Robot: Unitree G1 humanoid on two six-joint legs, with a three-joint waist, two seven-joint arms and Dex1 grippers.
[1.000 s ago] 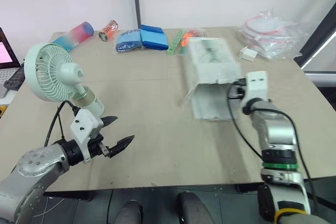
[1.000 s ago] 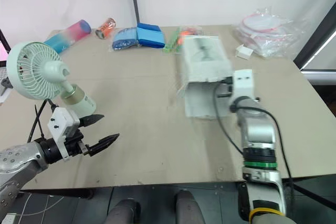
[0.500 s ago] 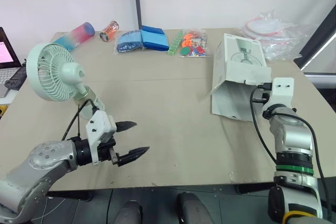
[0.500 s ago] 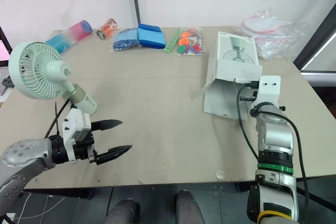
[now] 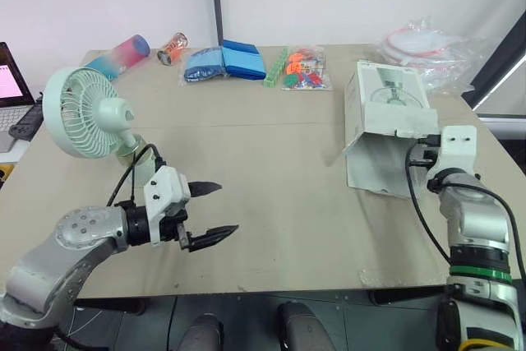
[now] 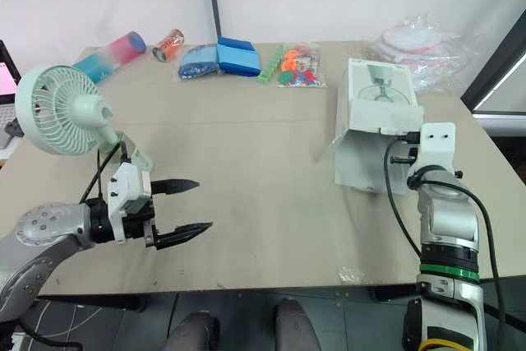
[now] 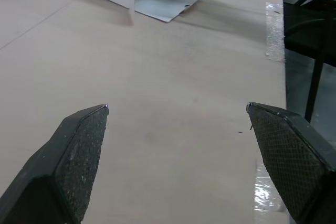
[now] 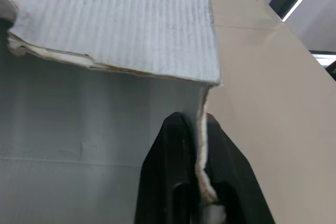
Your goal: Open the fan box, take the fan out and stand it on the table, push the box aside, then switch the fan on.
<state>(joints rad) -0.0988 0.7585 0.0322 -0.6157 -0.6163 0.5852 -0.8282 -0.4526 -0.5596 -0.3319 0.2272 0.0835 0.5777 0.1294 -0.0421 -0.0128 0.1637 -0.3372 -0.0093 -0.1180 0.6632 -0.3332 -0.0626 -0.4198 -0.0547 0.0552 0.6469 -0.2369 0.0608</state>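
The mint-green fan (image 5: 85,114) stands upright at the table's left side, its head facing left. Just right of its base, my left gripper (image 5: 227,208) hovers open above bare table, holding nothing; the left wrist view shows its fingers (image 7: 84,145) spread wide. The white fan box (image 5: 385,136) lies at the right with its open end toward me. My right gripper (image 8: 201,123) is shut on the box's cardboard wall edge (image 8: 206,98) at that open end, on the box's right side.
Along the far edge lie a pink-blue bottle (image 5: 117,55), a can (image 5: 171,46), blue packs (image 5: 227,60), a colourful packet (image 5: 301,70) and clear plastic bags (image 5: 426,45). A laptop (image 5: 10,92) sits at the far left. Bare tabletop stretches between fan and box.
My right gripper has dragged the box to the right across the table. My left gripper has moved right and forward, away from the fan's base, staying open.
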